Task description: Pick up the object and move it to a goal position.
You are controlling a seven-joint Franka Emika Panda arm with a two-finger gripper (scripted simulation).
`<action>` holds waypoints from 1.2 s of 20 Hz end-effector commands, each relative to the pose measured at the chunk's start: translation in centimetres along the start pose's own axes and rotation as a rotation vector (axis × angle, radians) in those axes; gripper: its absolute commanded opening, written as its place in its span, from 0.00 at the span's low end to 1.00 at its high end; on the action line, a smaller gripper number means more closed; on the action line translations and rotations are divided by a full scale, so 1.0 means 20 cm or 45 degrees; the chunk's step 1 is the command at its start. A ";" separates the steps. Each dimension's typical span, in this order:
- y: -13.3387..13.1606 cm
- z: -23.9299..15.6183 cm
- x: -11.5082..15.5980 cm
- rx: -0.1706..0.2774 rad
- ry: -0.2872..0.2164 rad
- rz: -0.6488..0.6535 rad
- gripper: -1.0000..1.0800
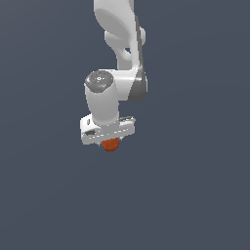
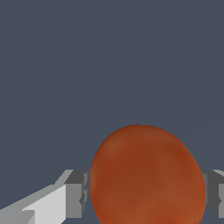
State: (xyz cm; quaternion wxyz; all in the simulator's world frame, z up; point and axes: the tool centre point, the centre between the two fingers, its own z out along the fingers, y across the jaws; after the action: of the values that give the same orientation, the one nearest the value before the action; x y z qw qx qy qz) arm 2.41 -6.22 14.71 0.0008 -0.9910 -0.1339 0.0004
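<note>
The object is a small orange-red ball [image 1: 110,144], peeking out just below the white hand of my gripper [image 1: 110,143] in the exterior view; most of it is hidden by the hand. In the wrist view the ball [image 2: 146,177] fills the space between my two grey fingers [image 2: 75,194], which press against its sides. The gripper is shut on the ball. No goal marker shows in either view.
Only the white arm [image 1: 119,39] reaching down from above and a plain dark blue-grey background [image 1: 195,195] are in view.
</note>
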 end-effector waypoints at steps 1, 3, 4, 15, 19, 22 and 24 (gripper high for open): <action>0.11 -0.07 0.03 0.000 0.002 -0.002 0.00; 0.19 -0.12 0.05 0.000 0.002 -0.002 0.00; 0.23 -0.15 0.06 0.000 0.002 -0.002 0.00; 0.56 -0.35 0.16 -0.001 0.001 -0.002 0.00; 0.65 -0.41 0.20 -0.002 0.001 -0.002 0.00; 0.72 -0.45 0.22 -0.002 0.001 -0.002 0.00; 0.75 -0.47 0.23 -0.002 0.001 -0.002 0.00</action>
State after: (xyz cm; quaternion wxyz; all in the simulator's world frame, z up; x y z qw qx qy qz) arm 10.44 -19.02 23.62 0.0006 -0.9909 -0.1344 0.0010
